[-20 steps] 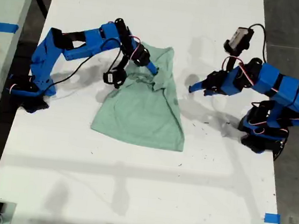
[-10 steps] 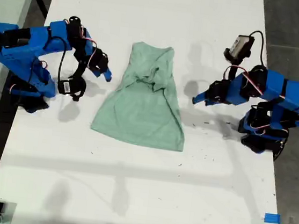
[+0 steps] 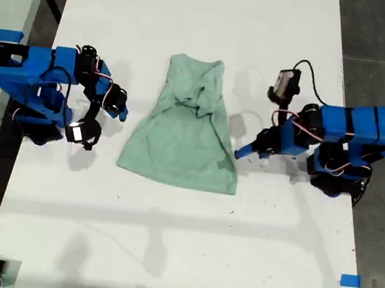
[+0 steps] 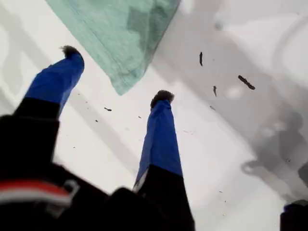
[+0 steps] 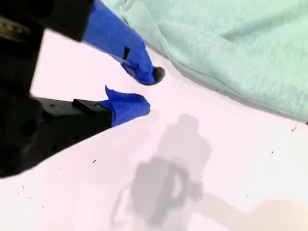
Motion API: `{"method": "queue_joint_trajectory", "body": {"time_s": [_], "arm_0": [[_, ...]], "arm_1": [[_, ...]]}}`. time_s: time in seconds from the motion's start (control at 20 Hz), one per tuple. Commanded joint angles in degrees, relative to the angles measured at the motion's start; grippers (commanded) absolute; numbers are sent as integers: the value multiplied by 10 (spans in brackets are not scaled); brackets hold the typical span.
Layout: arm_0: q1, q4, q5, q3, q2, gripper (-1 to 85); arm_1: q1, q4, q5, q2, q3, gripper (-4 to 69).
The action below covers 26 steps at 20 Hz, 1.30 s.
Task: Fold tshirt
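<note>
Tshirt (image 3: pixel 183 136) mid-table, partly folded, bunched at far end. Thin, soft, light; prob. best pinched at hem corner. First gripper (image 4: pixel 115 74) open by corner; second gripper (image 5: pixel 144 91) open, empty.

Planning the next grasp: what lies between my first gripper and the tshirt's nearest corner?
Only bare white table. In the first wrist view, my first gripper is open, with the tshirt corner just beyond its fingertips, nothing between.
</note>
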Motion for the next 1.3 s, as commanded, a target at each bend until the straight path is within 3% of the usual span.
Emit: {"method": "queue_joint_trajectory", "body": {"time_s": [0.0,0.3,0.5,0.65,0.9,1.0,1.25], "arm_0": [[20,-17,-5,-57,-33,62],[25,-20,-8,-62,-40,50],[25,-21,-9,-60,-41,36],[25,-22,-8,-60,-41,29],[22,-22,-5,-60,-41,23],[20,-23,-5,-60,-42,23],[18,-28,-5,-62,-45,22]], "arm_1": [[-32,-86,25,-89,9,300],[-54,-214,47,-264,15,248],[-54,-249,58,-317,17,-14],[-54,-222,54,-307,6,-13],[-62,-84,36,-236,-88,-13],[-60,-94,34,-228,-143,-13],[-40,-212,35,-325,-265,-13]]}}
